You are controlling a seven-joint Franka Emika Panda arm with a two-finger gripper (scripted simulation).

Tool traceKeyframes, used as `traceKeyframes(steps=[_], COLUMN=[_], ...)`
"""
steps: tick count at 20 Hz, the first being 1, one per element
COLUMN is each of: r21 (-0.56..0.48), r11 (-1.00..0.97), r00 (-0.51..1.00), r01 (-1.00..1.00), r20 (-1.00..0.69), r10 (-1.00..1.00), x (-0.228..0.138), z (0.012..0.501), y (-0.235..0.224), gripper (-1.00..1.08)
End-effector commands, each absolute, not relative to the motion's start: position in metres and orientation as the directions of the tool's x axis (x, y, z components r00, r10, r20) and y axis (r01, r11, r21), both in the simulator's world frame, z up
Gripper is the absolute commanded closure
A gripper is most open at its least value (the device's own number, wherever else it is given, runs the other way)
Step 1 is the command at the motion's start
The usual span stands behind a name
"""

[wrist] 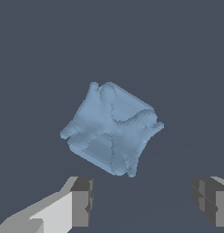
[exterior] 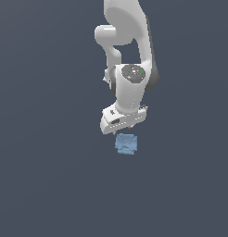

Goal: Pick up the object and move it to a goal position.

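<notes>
The object (exterior: pixel 126 144) is a small light-blue, roughly cube-shaped lump with mottled, uneven faces, lying on the dark grey floor. In the wrist view the object (wrist: pixel 112 129) sits turned at an angle, ahead of the fingers and apart from them. My white arm hangs over it, and in the exterior view the hand hides the fingers, just above the object. In the wrist view the gripper (wrist: pixel 143 200) is open: one fingertip (wrist: pixel 82 200) and the other fingertip (wrist: pixel 209 200) stand far apart with nothing between them.
Plain dark grey ground (exterior: pixel 46 185) lies all around the object. No other objects, containers or edges show in either view.
</notes>
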State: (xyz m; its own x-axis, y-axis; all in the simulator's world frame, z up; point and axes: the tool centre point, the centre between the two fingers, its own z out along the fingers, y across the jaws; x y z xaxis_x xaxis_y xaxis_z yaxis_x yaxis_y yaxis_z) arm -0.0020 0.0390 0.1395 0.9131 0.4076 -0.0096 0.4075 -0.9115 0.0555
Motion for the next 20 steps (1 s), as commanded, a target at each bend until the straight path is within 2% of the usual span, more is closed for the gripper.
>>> traceKeyframes(steps=[1, 12, 20], r21=[0.066, 0.091, 0.087], r11=[-0.871, -0.611, -0.404], r00=[0.874, 0.618, 0.412], r01=[0.486, 0.786, 0.91], r20=[-0.02, -0.079, -0.116], r10=[0.486, 0.783, 0.904], x=[-0.004, -0.012, -0.017], z=[0.133, 0.107, 0.092], y=[0.04, 0.045, 0.049], gripper=[-0.6, -0.6, -0.6])
